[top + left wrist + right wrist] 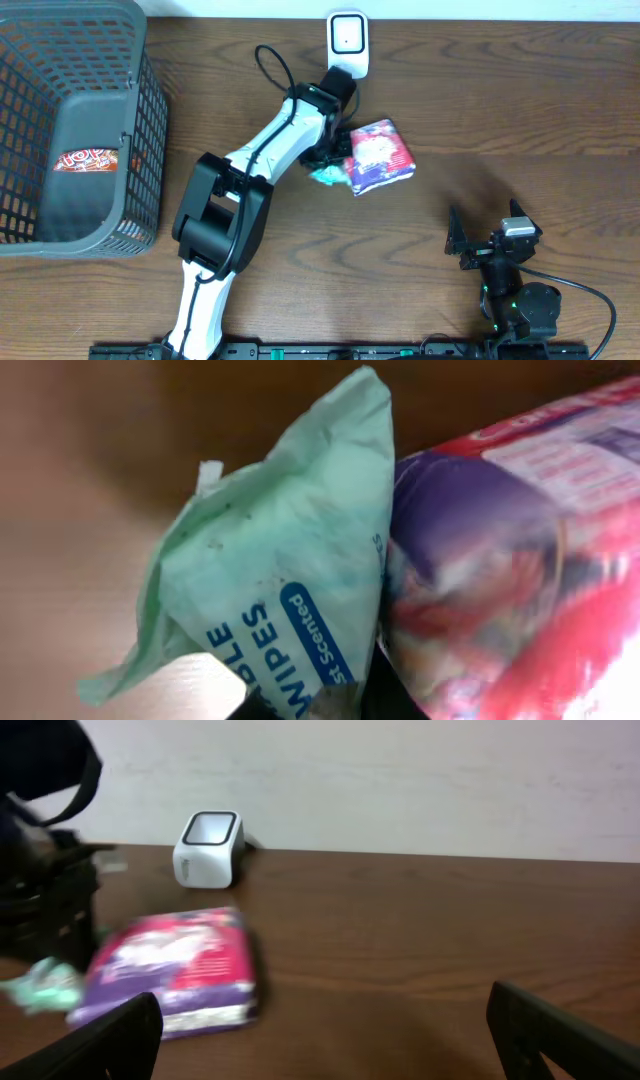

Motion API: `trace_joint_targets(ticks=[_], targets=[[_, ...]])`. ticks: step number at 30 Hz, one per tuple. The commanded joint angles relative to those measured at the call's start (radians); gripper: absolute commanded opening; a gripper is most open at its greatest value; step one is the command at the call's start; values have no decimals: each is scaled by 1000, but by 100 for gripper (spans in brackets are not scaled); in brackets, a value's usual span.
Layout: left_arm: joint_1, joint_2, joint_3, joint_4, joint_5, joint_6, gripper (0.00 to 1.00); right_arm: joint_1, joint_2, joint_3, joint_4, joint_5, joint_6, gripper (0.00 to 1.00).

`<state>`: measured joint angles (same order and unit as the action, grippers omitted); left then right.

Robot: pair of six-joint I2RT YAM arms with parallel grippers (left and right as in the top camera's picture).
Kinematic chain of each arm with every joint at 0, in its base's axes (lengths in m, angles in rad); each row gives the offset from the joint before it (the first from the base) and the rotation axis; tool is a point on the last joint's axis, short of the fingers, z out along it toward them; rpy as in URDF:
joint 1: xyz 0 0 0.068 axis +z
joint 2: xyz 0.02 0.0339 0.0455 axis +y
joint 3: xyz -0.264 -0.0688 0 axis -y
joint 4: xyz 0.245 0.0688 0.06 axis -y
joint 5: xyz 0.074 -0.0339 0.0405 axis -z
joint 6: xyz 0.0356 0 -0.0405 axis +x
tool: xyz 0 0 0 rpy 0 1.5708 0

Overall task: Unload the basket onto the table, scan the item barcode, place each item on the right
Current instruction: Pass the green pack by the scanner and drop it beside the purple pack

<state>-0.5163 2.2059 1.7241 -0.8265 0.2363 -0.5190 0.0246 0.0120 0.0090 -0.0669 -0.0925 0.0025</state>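
Pinching the lower end of the pale green wipes packet point(290, 590), the left gripper point(332, 160) is pressing its jaws almost together on it. The left wrist view is showing this close up, with blue "WIPES" lettering running up the crumpled film. The overhead view is giving only a green corner peeking out beneath the arm, and I cannot tell whether the packet is lifted off the tabletop point(500, 100). A purple and pink packet point(380, 155) is lying just to the right of the left gripper, touching the wipes packet. The white scanner point(347, 40) is standing just beyond the left gripper. The right wrist view is showing it upright with its dark-rimmed window facing up. The right gripper point(487, 225) is holding its jaws wide apart with nothing between them, well apart from both packets. Its own camera is catching its dark fingers point(110, 1040) at the lower corners, with bare wood between. Well to the left of the left gripper, and seen only from overhead, a grey mesh basket point(150, 130) is holding a flat red-labelled packet point(85, 159) on its floor.
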Motion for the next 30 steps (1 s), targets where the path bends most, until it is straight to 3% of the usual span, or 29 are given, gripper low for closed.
trace_joint_targets(ticks=[1,6,15,17,19,21,24,26,30], targets=[[-14,3,-1,78,117,158,7,9,-5,-3,-3,5,-11,99],[-9,3,0,162,141,286,7,9,-5,-3,-3,5,-11,99],[46,-19,34,130,142,294,8,9,-5,-3,-3,5,-11,99],[56,-39,35,120,150,293,28,9,-5,-3,-3,5,-11,99],[62,-66,35,109,163,293,29,9,-5,-3,-2,5,-11,99],[64,-93,35,96,172,294,44,9,-5,-3,-3,5,-11,99],[63,-141,35,83,176,293,46,9,-5,-3,-3,5,-11,99],[64,-181,35,80,176,293,55,9,-5,-3,-3,5,-11,99],[82,-294,36,92,175,294,56,9,-5,-3,-3,5,-11,99]])
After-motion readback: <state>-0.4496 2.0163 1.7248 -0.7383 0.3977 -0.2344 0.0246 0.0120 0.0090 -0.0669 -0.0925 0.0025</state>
